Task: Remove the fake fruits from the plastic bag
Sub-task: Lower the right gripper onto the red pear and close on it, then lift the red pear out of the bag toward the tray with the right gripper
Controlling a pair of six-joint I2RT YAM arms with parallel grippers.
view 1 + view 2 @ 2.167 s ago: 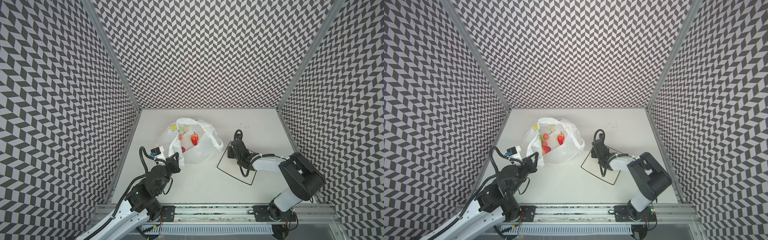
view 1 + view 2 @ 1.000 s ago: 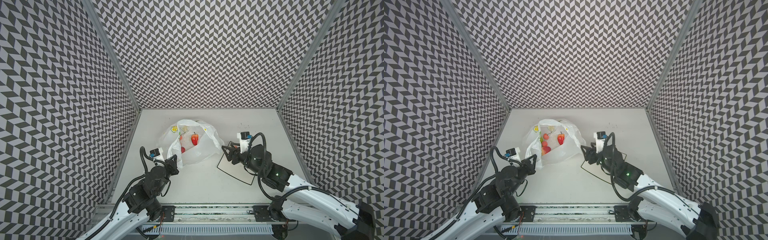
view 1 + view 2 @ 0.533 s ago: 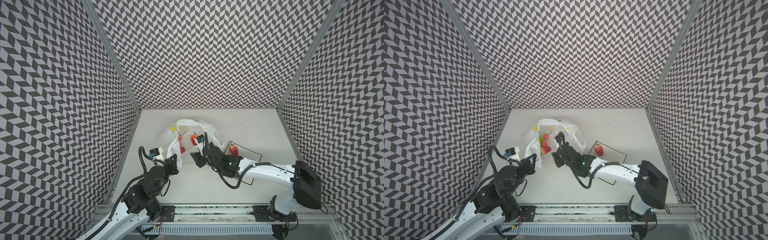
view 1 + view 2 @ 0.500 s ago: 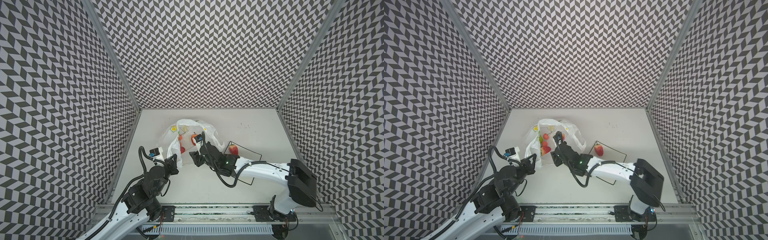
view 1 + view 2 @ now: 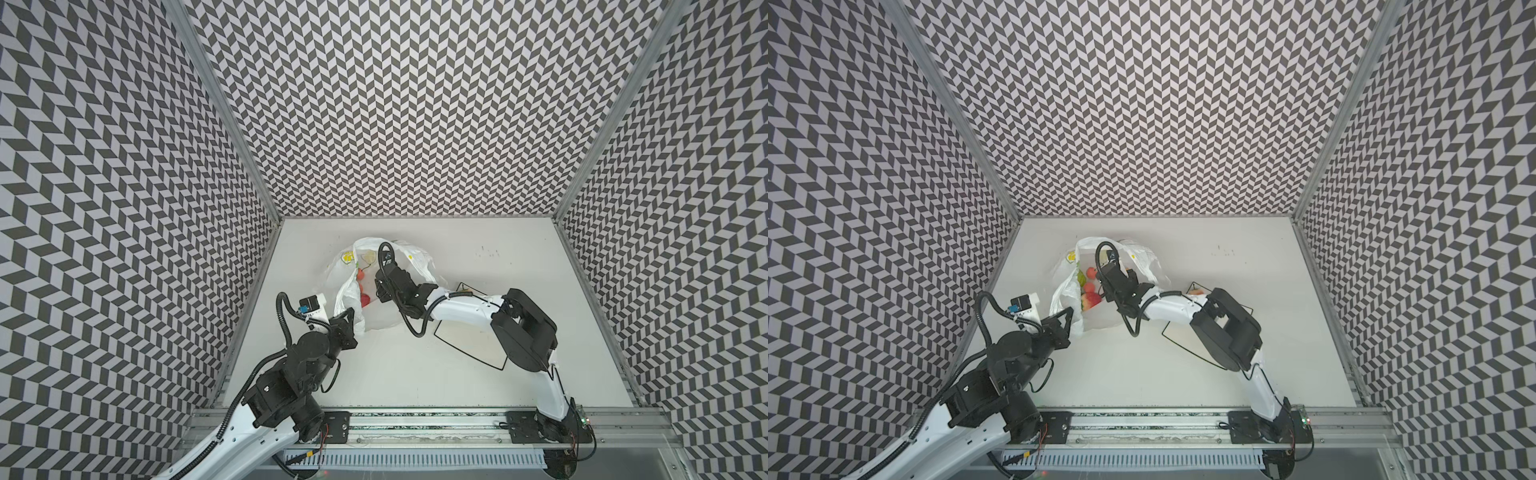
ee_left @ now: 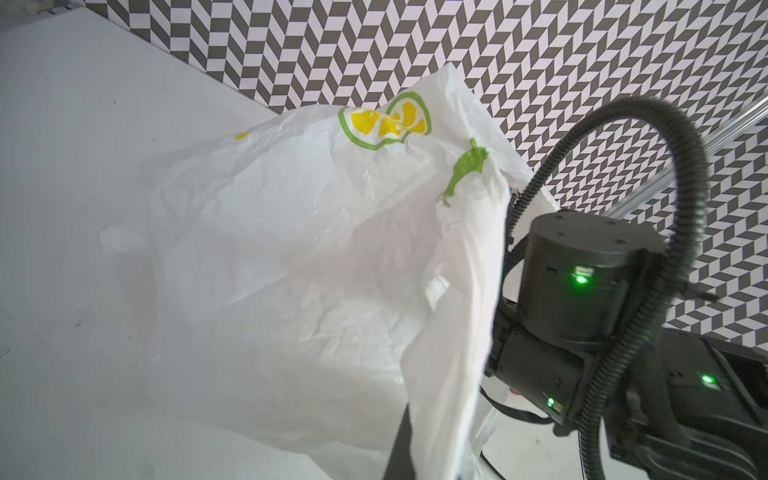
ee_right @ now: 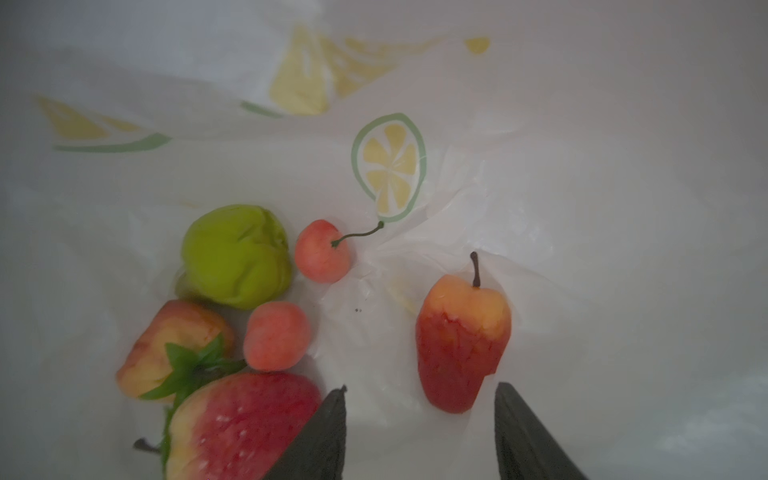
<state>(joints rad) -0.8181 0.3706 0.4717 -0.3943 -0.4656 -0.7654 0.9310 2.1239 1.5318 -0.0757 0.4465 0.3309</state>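
- We see the left gripper (image 5: 351,318) with its jaws pinched together on a fold of the plastic bag (image 5: 419,262), at the rim of the bag's mouth. In the left wrist view the thin film drapes over one dark finger (image 6: 400,440).
- The rest of the bag spreads out ahead of those jaws, crumpled on the white table (image 5: 415,382). A lemon print (image 6: 384,120) shows on its side.
- The right gripper (image 7: 419,432) sits inside the bag's mouth with its jaws apart and nothing between them.
- Just ahead of the gap between these jaws lies a tapered red-and-yellow fruit (image 7: 461,345) with a dark stem. Its red tip points toward the gap and touches neither finger.
- A large strawberry (image 7: 241,419) lies to the outer side of one right finger (image 7: 328,436), which partly hides it.
- Farther ahead on that same side, a green-capped fruit (image 7: 174,345), a stemless cherry (image 7: 276,336), a stemmed cherry (image 7: 322,251) and a lumpy green fruit (image 7: 237,255) cluster close together.
- All of these rest on the bag's inner film.
- Behind the right gripper, under its forearm, lies a black-bordered sheet (image 5: 473,345), outside the bag.
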